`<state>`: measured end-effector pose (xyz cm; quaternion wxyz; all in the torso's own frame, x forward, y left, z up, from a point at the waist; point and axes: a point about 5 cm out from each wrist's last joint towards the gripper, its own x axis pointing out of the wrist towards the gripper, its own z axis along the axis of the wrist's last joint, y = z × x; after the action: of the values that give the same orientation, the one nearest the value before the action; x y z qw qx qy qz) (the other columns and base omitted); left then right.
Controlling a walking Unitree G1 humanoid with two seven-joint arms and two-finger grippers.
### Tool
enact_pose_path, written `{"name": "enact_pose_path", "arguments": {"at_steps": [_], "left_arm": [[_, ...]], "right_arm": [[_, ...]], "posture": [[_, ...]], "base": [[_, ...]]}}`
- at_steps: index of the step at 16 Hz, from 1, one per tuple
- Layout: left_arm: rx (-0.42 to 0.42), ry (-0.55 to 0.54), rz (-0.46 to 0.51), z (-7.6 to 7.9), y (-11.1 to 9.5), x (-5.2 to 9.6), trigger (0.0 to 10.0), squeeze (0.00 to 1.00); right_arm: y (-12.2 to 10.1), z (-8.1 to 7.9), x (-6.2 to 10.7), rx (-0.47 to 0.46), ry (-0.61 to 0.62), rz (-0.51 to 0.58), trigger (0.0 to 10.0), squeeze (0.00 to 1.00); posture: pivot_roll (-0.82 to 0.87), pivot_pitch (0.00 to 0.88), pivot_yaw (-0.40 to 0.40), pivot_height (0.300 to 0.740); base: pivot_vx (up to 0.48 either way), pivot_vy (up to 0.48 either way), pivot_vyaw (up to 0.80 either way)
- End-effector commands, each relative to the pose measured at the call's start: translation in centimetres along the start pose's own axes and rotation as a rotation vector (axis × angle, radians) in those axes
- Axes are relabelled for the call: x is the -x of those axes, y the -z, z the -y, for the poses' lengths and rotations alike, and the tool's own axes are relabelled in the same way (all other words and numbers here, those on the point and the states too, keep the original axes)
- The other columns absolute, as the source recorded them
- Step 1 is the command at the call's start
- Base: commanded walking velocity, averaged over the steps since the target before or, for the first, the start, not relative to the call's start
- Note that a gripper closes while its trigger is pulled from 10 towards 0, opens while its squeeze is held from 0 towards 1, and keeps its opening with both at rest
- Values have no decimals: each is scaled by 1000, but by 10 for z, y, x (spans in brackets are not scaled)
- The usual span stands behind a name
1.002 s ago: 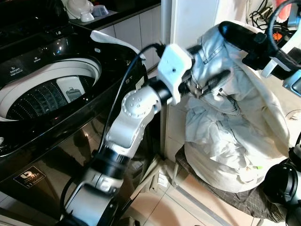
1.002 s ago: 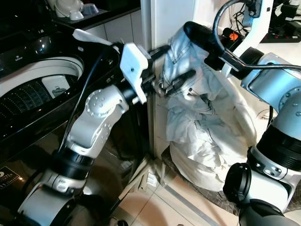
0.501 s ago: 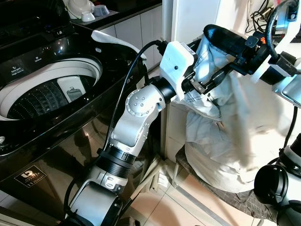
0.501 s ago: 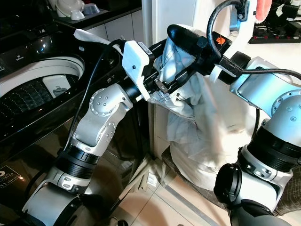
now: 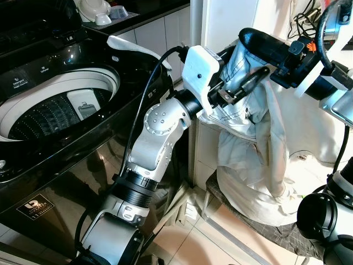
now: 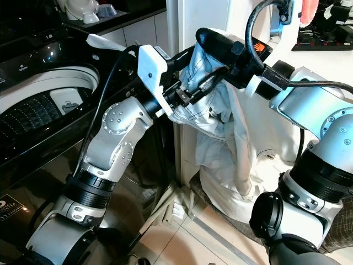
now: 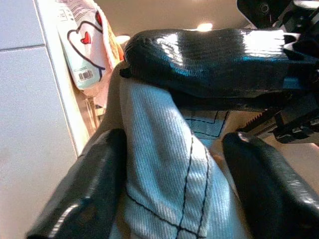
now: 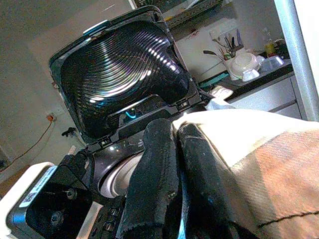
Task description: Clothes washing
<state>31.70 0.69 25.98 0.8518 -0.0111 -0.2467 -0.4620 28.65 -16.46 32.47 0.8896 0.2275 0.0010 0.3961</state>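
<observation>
A pale blue denim garment (image 5: 241, 113) with a cream cloth (image 5: 276, 143) hangs above the laundry pile (image 5: 259, 193). My right gripper (image 5: 259, 41) is shut on its top edge; in the right wrist view its fingers (image 8: 154, 174) pinch the cloth. Just below, my left gripper (image 5: 240, 77) has the denim (image 7: 164, 164) bunched between its two fingers (image 7: 97, 194), close under the right gripper's finger. The open washing machine drum (image 5: 55, 110) lies to the left of both arms.
The black washer's lid (image 8: 119, 79) stands raised. A white pillar (image 5: 220, 22) rises behind the garment. A counter with white dishes (image 5: 99, 14) is behind the washer. The laundry pile rests on a grey -covered seat above the tiled floor.
The garment is still held up above the pile. The cream cloth has swung down and now hangs straight below the right gripper.
</observation>
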Motion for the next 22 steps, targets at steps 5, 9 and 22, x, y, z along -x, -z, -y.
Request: {"name": "enact_pose_path", "arguments": {"at_steps": [5, 9, 22], "left_arm": [[-12, 28, -39, 0, 3, 1, 0, 0], [-23, 18, -59, -4, 5, 2, 0, 0], [-22, -84, -54, -19, 3, 6, 0, 0]], "right_arm": [[-4, -14, -3, 37, -57, 13, 0, 0], [-2, -15, -4, 35, -50, 14, 0, 0], [-2, -13, -1, 49, -55, 25, 10000, 1000]], "posture": [[-84, 0, 66, 740], [-84, 0, 70, 740], [-90, 0, 85, 740]], "base": [[0, 0, 0], [0, 0, 0], [0, 0, 0]]}}
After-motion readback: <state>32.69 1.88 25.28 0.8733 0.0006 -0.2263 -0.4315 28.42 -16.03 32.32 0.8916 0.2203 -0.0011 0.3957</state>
